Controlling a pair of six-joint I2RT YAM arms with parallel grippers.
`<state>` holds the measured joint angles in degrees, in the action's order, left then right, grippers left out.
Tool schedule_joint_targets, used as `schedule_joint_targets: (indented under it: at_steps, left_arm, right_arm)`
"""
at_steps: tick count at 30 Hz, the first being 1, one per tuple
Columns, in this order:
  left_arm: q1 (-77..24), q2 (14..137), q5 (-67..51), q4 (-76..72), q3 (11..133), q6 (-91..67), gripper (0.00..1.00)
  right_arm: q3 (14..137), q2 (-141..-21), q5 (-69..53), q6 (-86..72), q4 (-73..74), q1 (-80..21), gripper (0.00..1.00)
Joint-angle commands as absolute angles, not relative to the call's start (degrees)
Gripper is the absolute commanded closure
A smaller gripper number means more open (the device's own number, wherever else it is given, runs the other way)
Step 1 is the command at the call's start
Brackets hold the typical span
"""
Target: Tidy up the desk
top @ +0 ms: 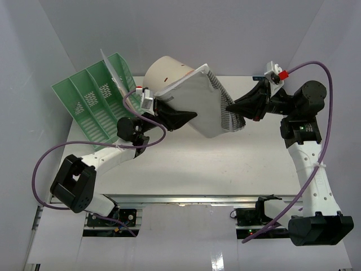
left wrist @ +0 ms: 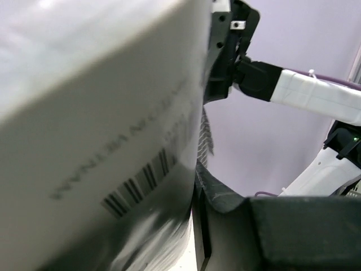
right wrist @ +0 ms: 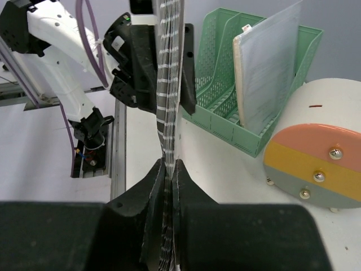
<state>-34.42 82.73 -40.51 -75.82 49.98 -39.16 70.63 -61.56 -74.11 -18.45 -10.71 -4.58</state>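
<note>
The top external camera looks down from behind the arm bases over the large flat white desk (top: 186, 164). The left wrist camera sits nearly against the flat grey striped-edged notebook (left wrist: 96, 130), facing the white right arm (left wrist: 316, 93). The right wrist camera sights along the notebook's edge toward the green slotted file rack (right wrist: 220, 96). All three views share the notebook.

1. Book (left wrist: 101, 130), left wrist view: the cover is running off the top, left and bottom edges, and the lettering beside the barcode is blurring past reading.
2. Left gripper (right wrist: 169, 79), flanking the book: whether its fingers are pressing the covers is not showing.
3. Right gripper (right wrist: 169, 169), at the book's near end: the finger bases are blurring and running off the bottom edge.
4. Drum-shaped drawer unit (top: 166, 70), behind the book: the side nearest the book is hiding behind the cover.
5. Desk (top: 225, 164): the patch beneath the book is lying hidden.
6. Sheets (right wrist: 265, 68) in the green file rack (right wrist: 217, 84), beside the book: the print is showing too fine to read.
</note>
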Motion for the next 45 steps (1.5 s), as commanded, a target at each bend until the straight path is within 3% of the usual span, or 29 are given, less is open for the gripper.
schedule_joint_targets:
  at_steps: [1, 7, 11, 13, 14, 20, 27, 36, 40, 45]
  left_arm:
    - [-34.98, 78.65, -39.57, -104.24, 50.09, -41.00, 0.66]
    - [-34.98, 77.48, -40.54, -100.88, 48.92, -41.44, 0.82]
    - [-34.98, 76.07, -43.23, -92.26, 48.21, -41.82, 0.85]
    - [-34.98, 74.30, -42.54, -88.14, 46.38, -41.14, 0.96]
    - [-34.98, 73.23, -41.27, -86.10, 45.36, -40.51, 1.00]
    - [-34.98, 64.05, -33.97, -65.65, 42.31, -30.88, 1.00]
    - [-34.98, 57.01, -22.92, -31.81, 48.73, -17.60, 1.00]
    - [-34.98, 52.61, 9.90, -7.83, 59.14, -5.02, 1.00]
    - [-34.98, 51.63, 21.36, -5.74, 63.36, -2.65, 1.00]
    - [-34.98, 50.39, 24.94, -5.66, 68.65, -0.71, 1.00]
  right_arm:
    - [67.59, -62.52, -69.99, -22.54, -17.64, -4.32, 0.92]
    - [64.85, -63.89, -67.77, -23.45, -20.41, -4.39, 0.92]
    - [62.66, -63.75, -66.67, -20.54, -19.61, -4.39, 0.86]
    - [61.84, -63.52, -65.81, -17.45, -17.31, -4.39, 0.81]
    - [61.45, -63.38, -65.41, -16.10, -15.90, -4.39, 0.78]
    - [57.97, -61.74, -61.66, -8.21, -10.73, -4.31, 0.41]
    - [52.70, -59.47, -57.99, -3.45, -8.53, -3.43, 0.15]
    - [41.24, -53.54, -50.23, 4.97, -10.80, -1.23, 0.02]
    - [37.62, -53.00, -45.35, 6.56, -12.52, -0.94, 0.10]
    - [36.48, -53.76, -44.25, 6.57, -13.03, -0.88, 0.10]
